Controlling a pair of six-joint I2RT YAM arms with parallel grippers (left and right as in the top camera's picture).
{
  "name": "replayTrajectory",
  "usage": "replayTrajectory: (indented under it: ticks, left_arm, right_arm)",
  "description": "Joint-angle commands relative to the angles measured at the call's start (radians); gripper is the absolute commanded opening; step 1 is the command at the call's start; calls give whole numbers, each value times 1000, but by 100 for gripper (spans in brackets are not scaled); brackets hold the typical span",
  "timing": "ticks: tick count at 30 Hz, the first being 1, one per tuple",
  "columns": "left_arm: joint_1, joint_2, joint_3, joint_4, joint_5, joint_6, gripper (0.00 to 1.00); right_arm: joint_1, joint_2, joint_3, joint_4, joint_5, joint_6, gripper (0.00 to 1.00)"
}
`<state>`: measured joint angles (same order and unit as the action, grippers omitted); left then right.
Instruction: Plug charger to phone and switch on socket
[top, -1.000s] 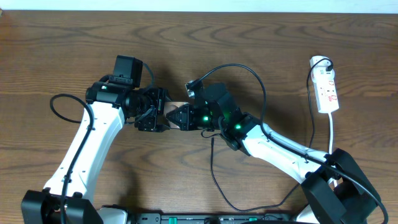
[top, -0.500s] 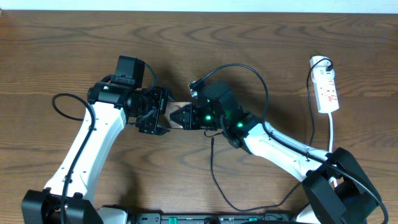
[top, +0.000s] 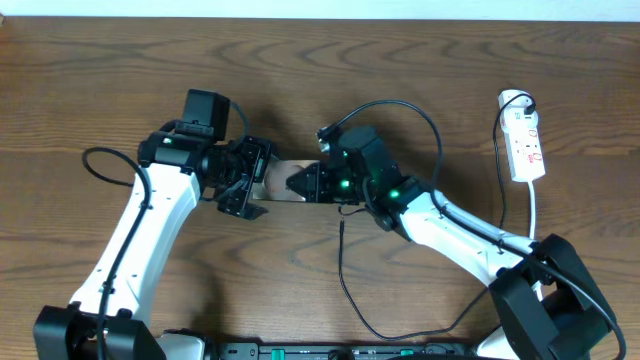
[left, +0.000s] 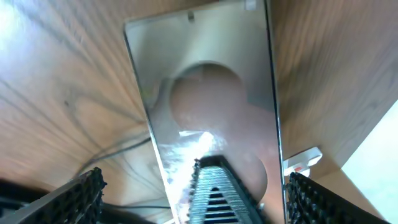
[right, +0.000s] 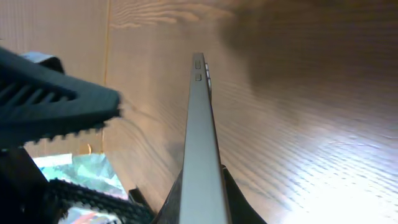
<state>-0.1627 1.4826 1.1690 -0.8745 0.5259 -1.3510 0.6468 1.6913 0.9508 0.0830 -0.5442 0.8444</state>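
Holding now: our right fingers (right: 236, 208) are clamped on one end of the phone (top: 281, 181), mid-surface (top: 450, 60), face upward
Left fingers (left: 78, 199): spread apart on either side of the phone's other end, gripping nothing
Charger (top: 341, 270): loose on the surface, its tip just beside our right wrist
Doing it well: we judge the left arm should draw clear and fetch the tip while the right grip stays firm
Room: open wood on all sides; the socket (top: 527, 148) sits well apart, near the right edge
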Motion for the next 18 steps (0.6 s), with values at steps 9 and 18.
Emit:
replayTrajectory:
  ticks: [9, 18]
  left_arm:
    - [86, -24, 5, 5, -42, 359, 91]
    - [86, 24, -2, 62, -21, 443, 91]
  right_arm:
    - [-129, -3, 11, -68, -66, -19, 1]
    - [-195, -4, 11, -67, -95, -3, 1]
